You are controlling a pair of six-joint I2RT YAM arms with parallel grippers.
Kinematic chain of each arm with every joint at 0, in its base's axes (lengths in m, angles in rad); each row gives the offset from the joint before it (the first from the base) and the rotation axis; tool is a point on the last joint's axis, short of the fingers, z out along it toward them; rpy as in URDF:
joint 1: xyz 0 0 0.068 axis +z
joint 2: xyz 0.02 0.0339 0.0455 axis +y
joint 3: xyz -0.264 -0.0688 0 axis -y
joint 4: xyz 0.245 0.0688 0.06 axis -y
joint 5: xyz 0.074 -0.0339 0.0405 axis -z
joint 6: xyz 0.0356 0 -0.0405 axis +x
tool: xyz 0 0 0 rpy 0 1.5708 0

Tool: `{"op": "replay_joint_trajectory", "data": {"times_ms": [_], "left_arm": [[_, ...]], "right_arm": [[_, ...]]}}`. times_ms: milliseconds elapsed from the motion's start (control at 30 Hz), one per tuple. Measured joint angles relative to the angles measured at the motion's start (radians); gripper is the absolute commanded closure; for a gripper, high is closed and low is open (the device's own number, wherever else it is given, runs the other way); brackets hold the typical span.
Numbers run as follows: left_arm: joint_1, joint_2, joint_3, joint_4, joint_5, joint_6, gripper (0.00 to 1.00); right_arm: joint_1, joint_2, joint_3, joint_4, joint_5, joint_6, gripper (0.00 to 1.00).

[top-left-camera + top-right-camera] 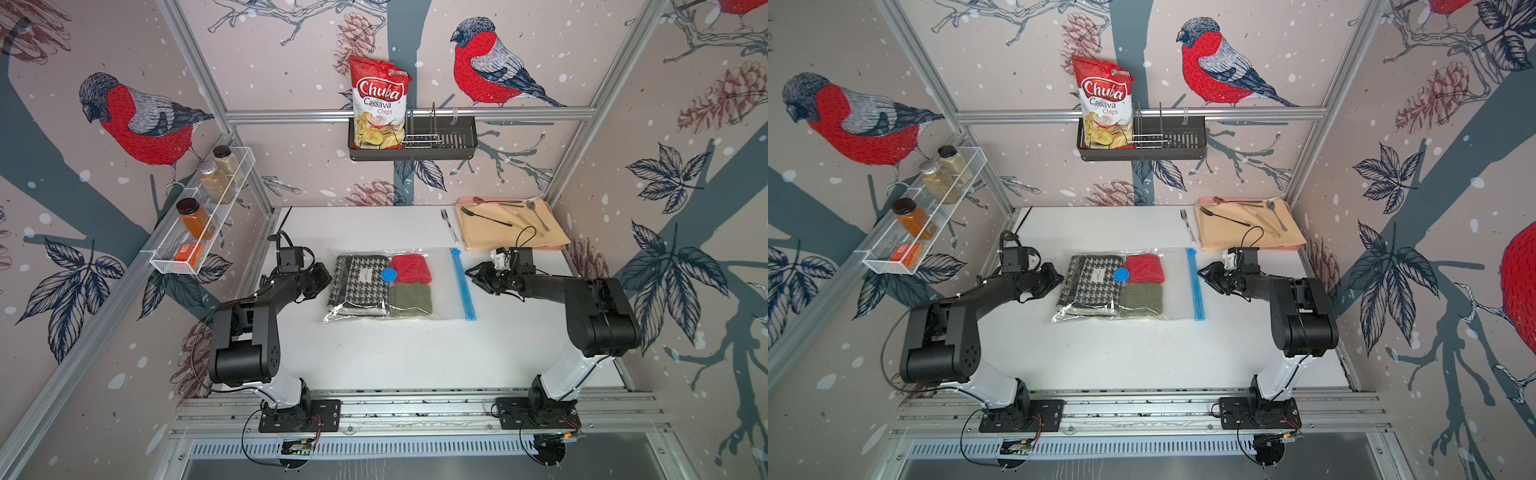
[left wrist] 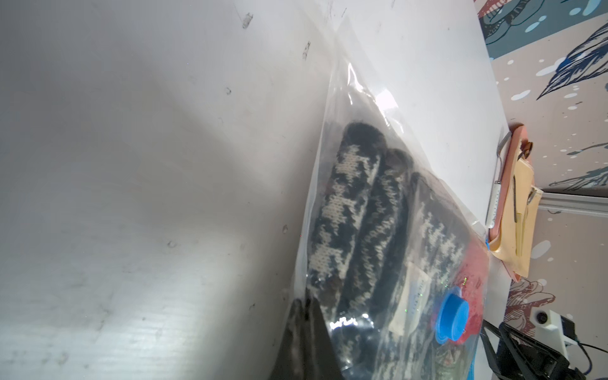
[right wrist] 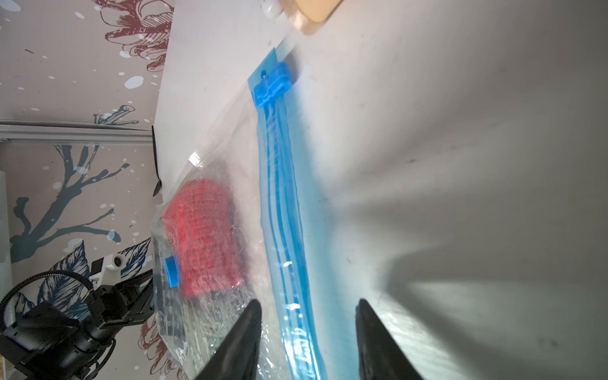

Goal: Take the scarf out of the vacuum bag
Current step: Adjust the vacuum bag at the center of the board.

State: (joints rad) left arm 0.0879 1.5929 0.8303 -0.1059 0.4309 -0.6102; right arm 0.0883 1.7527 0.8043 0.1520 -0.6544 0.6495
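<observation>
Well — red knit (image 1: 410,269), olive knit (image 1: 411,298) between scarf (image 1: 365,282), zip strip (image 1: 463,286).

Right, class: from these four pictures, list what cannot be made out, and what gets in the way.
Print on the label of the scarf: too small in both top views, blurred in the left wrist view.
Whether the shut left pincer pinches the bag: blurred in the left wrist view, hidden under its wrist in both top views.
Whether the zip strip is sealed: too fine everywhere.
</observation>
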Motion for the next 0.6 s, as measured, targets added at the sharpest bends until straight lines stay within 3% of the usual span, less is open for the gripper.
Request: {"op": "replay_joint_trajectory", "data": {"times_ms": [233, 367, 600], "left_arm": [[-0.017, 0.014, 0.010, -0.021, -0.050, 0.010, 1.00], [-0.025, 0.018, 0.014, -0.036, -0.068, 0.015, 1.00], [-0.032, 0.022, 0.023, -0.055, -0.092, 0.016, 1.00]], "right_arm": [[0.016, 0.047, -0.005, 0.020, -0.035, 0.008, 0.54], [0.016, 0.062, -0.024, 0.078, -0.079, 0.037, 0.62], [0.010, 0.083, -0.054, 0.182, -0.147, 0.109, 0.66]]}}
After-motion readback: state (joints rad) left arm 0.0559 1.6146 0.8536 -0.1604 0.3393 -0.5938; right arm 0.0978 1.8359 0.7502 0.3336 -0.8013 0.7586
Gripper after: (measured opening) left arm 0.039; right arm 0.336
